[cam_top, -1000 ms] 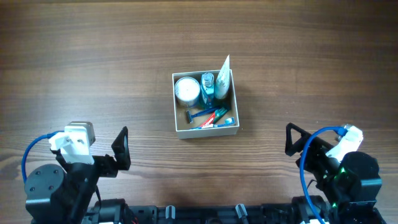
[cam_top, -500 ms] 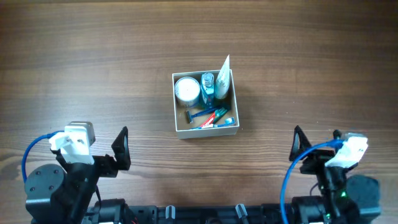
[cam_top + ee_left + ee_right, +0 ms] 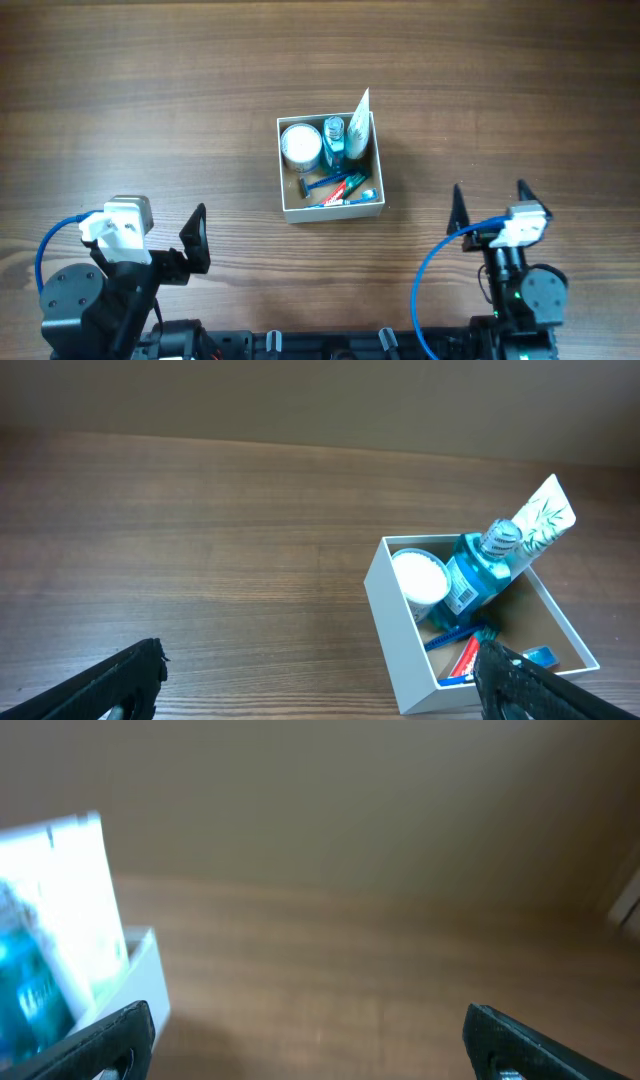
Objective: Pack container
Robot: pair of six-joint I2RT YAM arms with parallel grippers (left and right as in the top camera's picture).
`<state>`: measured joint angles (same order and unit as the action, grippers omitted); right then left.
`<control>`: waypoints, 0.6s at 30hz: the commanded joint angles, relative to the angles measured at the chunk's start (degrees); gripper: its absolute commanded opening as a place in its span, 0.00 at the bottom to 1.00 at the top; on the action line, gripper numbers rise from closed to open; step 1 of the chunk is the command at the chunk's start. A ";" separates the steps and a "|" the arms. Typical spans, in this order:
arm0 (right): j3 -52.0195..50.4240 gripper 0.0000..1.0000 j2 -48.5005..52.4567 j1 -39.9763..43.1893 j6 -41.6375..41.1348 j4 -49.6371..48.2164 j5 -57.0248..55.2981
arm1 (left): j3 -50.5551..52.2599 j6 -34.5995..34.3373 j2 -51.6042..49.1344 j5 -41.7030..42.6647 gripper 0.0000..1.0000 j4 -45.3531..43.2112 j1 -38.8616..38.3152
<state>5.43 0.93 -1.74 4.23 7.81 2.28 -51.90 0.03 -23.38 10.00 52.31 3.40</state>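
Note:
The container (image 3: pixel 288 170) is a square white-walled box with a tan inside, at the table's middle. It holds a white round jar (image 3: pixel 300 145), a blue mouthwash bottle (image 3: pixel 334 140), a white tube (image 3: pixel 359 125) leaning up, a blue razor, a red toothpaste tube and a blue toothbrush. The left wrist view shows it too (image 3: pixel 395 625); its corner shows blurred in the right wrist view (image 3: pixel 145 982). My left gripper (image 3: pixel 195 240) is open and empty at the front left. My right gripper (image 3: pixel 490 205) is open and empty at the front right.
The wooden table (image 3: pixel 150 100) spreads all round the container. The arm bases and blue cables (image 3: pixel 45 250) sit along the front edge.
My right arm has swung left and turned, so its fingers now point up the table, nearer the container. The left arm and the container have not moved.

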 commanded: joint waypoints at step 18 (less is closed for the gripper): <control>-2.12 1.00 -0.72 1.66 1.22 -1.18 6.36 | 0.35 -0.70 0.35 1.09 1.00 -0.13 0.31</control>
<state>2.98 0.89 -0.32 5.06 7.14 7.53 -51.90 0.03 -23.38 10.00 52.31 3.40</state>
